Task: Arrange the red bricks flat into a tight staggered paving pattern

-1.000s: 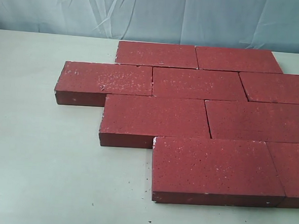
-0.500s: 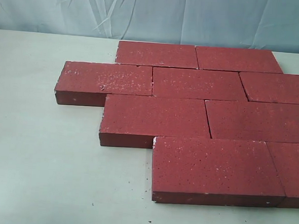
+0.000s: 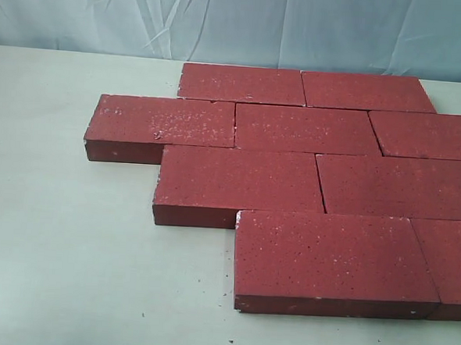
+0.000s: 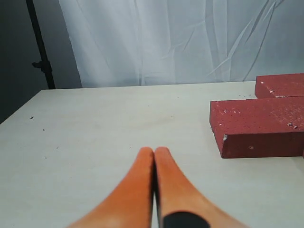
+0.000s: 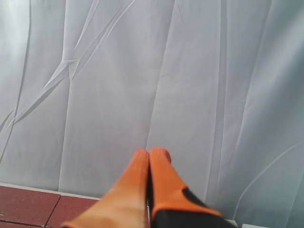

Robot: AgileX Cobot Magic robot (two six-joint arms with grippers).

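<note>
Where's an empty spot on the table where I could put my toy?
The table is bare all along the left of the red bricks, and in a strip in front of the nearest brick. The right side is crowded: bricks lie edge to edge right out of view.

Pale table (image 3: 68,272), creased white backdrop (image 3: 240,20)

The exterior camera stands raised and near, looking down across the bench (image 3: 61,248) at the bricks (image 3: 293,176) toward the curtain (image 3: 107,12). The left wrist camera rides low over the bench, facing along the left tool (image 4: 153,152) to that curtain. The right one tilts up past the right tool (image 5: 150,153); all catch bricks.
</note>
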